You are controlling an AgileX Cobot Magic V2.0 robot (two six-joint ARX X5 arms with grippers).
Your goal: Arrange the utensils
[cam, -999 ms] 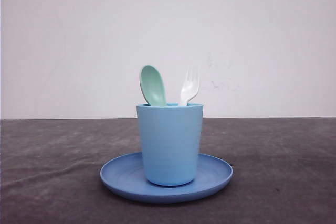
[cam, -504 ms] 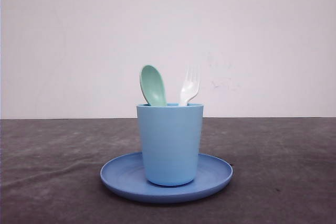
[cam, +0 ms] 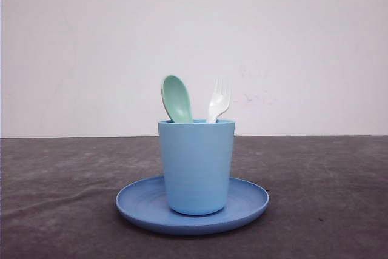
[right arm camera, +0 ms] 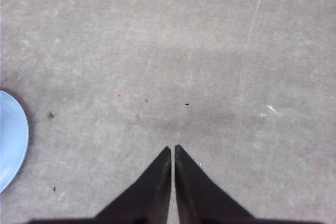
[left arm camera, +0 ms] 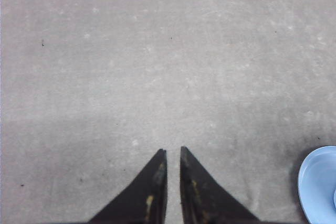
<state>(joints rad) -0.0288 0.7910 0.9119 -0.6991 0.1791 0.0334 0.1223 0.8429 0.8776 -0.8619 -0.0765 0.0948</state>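
Observation:
A pale mint-green spoon [cam: 176, 98] and a white fork [cam: 219, 99] stand upright in a light blue cup [cam: 196, 165], heads above its rim. The cup rests on a round blue plate [cam: 139, 204] at the table's middle. My left gripper [left arm camera: 172, 150] hangs over bare grey table, its black fingers shut with a thin slit and nothing between them; the plate's edge [left arm camera: 317, 184] shows off to one side. My right gripper [right arm camera: 172, 147] is shut and empty over bare table too, with the plate's rim [right arm camera: 11, 142] at the frame's edge.
A dark grey table surface [cam: 321, 198] stretches to both sides of the plate. A plain white wall [cam: 303, 47] stands behind the table's far edge.

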